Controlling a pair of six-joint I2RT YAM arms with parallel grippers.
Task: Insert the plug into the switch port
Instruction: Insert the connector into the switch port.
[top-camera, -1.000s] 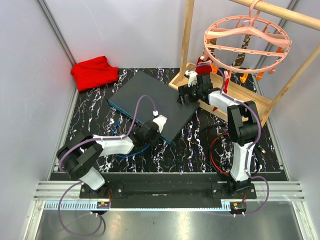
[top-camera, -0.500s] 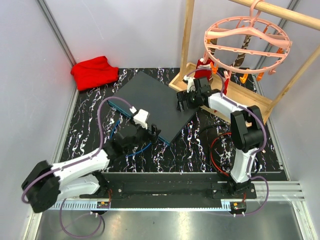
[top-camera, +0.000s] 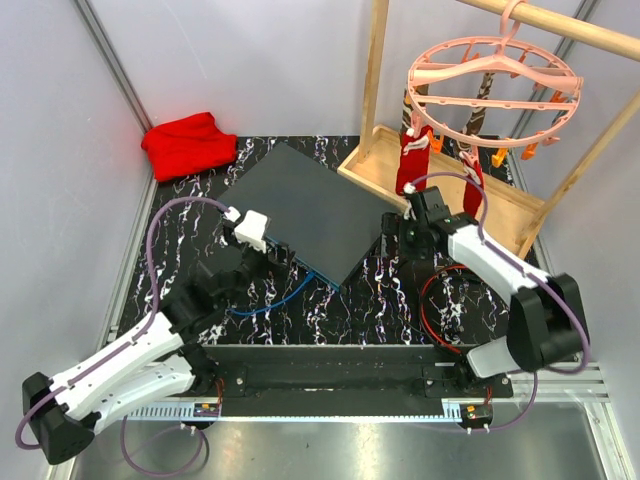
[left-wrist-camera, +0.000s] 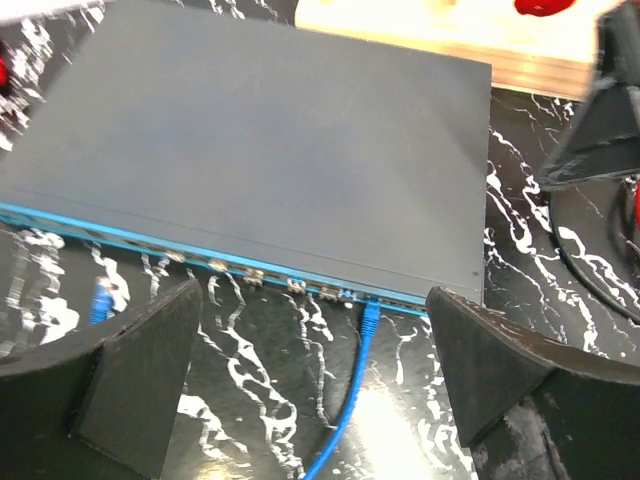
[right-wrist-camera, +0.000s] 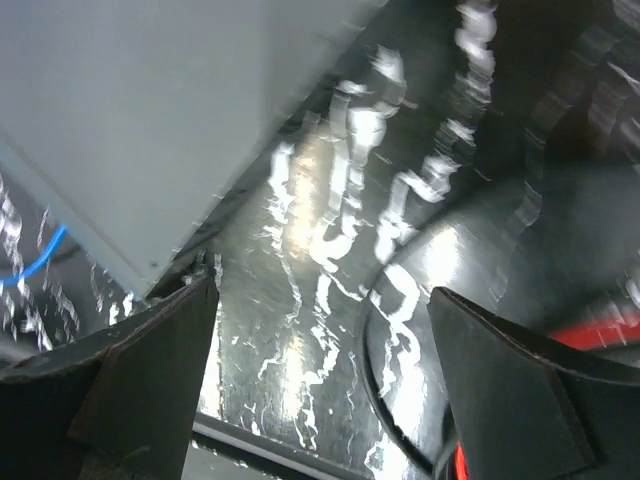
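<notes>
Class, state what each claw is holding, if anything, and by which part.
Nothing is held. The left claw and the right claw both stand open and empty; the blue cable lies untouched at the switch.

Partly seen: the switch (left-wrist-camera: 250, 150) and the blue cable (left-wrist-camera: 345, 410).
From the left wrist, the switch's left end runs off the frame, its sockets (left-wrist-camera: 250, 275) are too small to count, and the cable's plug (left-wrist-camera: 369, 318) seems to meet the front edge, seating unclear. The right wrist view is blurred in part.
</notes>
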